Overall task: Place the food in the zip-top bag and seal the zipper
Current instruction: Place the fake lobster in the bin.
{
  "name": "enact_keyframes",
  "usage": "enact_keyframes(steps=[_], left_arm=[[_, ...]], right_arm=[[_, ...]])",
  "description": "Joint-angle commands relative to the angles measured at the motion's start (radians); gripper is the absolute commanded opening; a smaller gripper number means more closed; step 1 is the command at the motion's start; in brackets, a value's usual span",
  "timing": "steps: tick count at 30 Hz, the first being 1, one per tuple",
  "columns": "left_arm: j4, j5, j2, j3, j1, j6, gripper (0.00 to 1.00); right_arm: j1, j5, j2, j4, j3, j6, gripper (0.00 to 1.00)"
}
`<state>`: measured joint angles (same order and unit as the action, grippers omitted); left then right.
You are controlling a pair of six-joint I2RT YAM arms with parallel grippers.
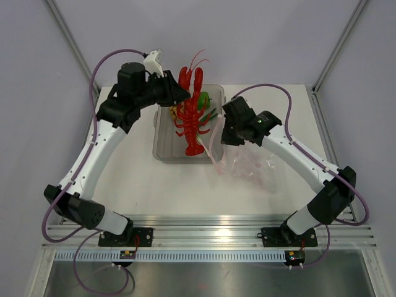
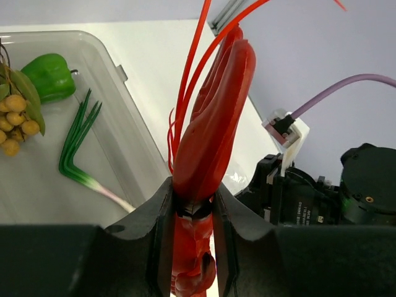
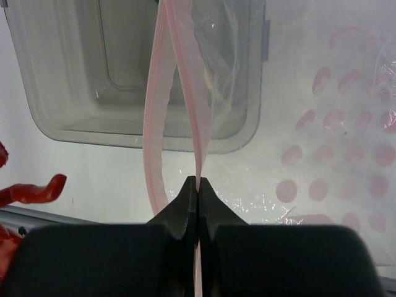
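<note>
Gripping the red plastic lobster in the left hand, just left of the crinkly clear bag pinched by the right hand.

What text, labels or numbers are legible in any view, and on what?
Nothing reads legibly.
White print on the black motor housing, left wrist view: too small and blurred to read.
The small coloured tags by the arm bases, top view: too small to read.
Pink dots on the crinkly clear plastic zip-top bag: pattern only, no lettering.
</note>
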<state>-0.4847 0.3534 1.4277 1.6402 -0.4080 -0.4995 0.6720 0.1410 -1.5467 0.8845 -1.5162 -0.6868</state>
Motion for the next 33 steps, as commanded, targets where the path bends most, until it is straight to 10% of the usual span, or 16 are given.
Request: enact_keyframes(steps=[1, 19, 21, 23, 33], left_arm=[[-0.133, 0.068, 0.083, 0.157, 0.04, 0.096, 0.0], [-0.317, 0.282, 0.836, 0.61, 0.166, 0.223, 0.0], [-0.356, 0.253, 0.914, 0.667, 0.167, 0.211, 0.64], [-0.367, 0.251, 0.935, 0.695, 0.167, 0.194, 0.99], [-0.313, 0.028, 0.561, 0.319, 0.143, 0.259, 0.88]], right_arm=[[-0.003, 0.026, 0.043, -0.024, 0.004, -0.008, 0.0], [-0.003, 0.069, 0.068, 0.034, 0.016, 0.007, 0.0], [-0.003, 0.071, 0.063, 0.036, 0.017, 0.009, 0.0], [-0.003, 0.071, 0.059, 0.036, 0.016, 0.007, 0.0], [-0.003, 0.052, 0.028, 0.018, 0.017, 0.013, 0.01]])
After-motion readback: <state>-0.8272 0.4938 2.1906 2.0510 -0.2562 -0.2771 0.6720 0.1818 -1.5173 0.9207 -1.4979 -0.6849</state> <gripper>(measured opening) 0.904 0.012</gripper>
